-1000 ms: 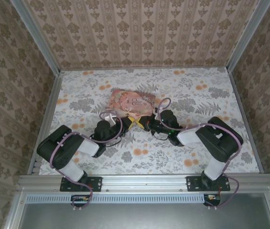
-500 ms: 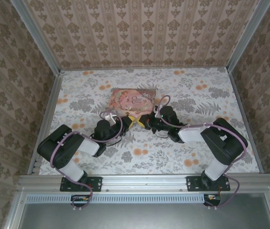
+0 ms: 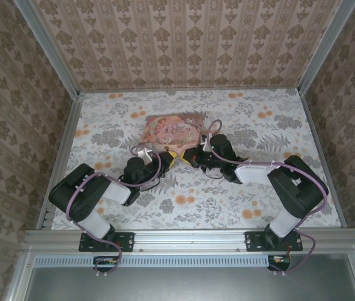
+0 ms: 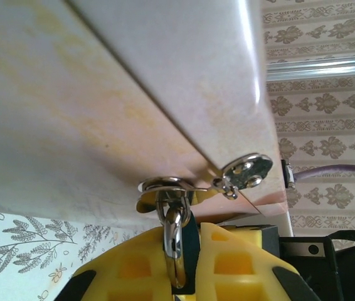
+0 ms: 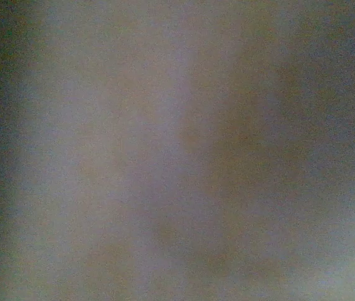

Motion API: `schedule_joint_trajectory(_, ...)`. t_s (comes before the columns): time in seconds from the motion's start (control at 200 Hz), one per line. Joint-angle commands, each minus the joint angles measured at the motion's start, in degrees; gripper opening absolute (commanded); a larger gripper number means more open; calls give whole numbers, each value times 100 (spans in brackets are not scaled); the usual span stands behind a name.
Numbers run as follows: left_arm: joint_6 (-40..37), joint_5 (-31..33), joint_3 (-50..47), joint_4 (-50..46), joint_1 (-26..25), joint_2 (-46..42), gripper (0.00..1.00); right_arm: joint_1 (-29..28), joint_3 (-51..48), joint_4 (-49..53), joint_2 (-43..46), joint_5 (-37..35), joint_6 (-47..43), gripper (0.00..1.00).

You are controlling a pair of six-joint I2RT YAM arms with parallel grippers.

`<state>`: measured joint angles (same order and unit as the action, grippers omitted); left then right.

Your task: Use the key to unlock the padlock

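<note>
The left gripper is clamped on the padlock, which hangs from the hasp of the pink tin, probably to steady it for the key. The right gripper, closed, sits just beside; what it pinches I cannot tell

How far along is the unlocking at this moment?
Done: the left hand is clamped on the padlock, which hangs through the clasp of the pink tin. In hand: the right hand, shut, sits right beside it; whether it holds a key I can't tell. Left: no sign the padlock is open yet.
</note>
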<state>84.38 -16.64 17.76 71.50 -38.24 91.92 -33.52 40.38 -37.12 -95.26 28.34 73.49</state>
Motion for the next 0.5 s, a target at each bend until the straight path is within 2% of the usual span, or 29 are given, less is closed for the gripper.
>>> schedule_joint_trajectory(0.0,-188,-2405,34,222,-491,53,0,-44,-13,-1709,-430,344,792,0)
schedule_joint_trajectory(0.15,-205,-2431,41,225,-487,113,0,-51,-178,-2787,-816,248,1876,0)
schedule_joint_trajectory(0.495,-300,-2465,105,232,-490,403,0,-160,-259,-2801,-868,-22,2323,0)
